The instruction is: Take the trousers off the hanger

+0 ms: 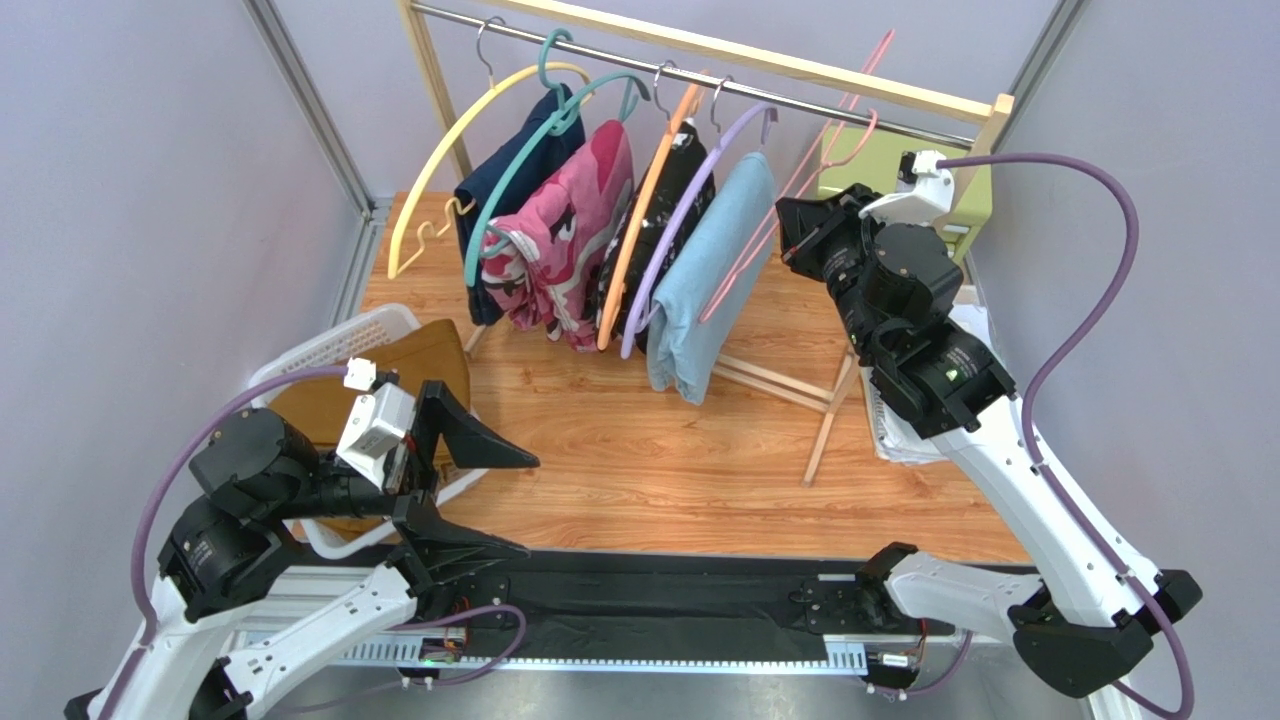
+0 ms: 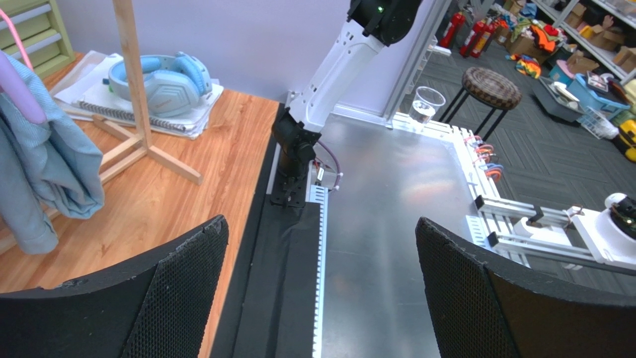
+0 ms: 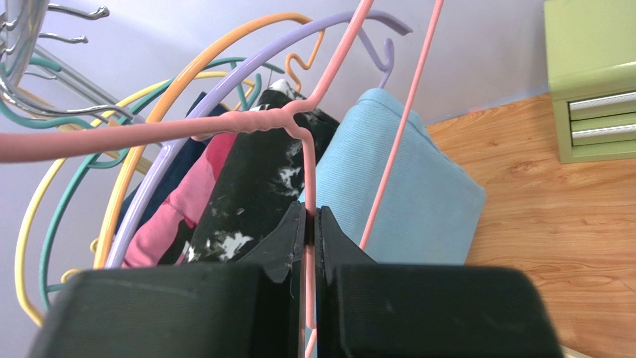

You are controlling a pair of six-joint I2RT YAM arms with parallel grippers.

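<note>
Up by the rail, right fingers clamp the bare hanger; trousers lie well apart, beside spread left fingers

The left white-and-black arm sits folded low at the near left corner, and its black claw is spread wide, pointing right. The right arm reaches far forward and up, its black claw pinched tight on the thin pink wire hanger.
</note>
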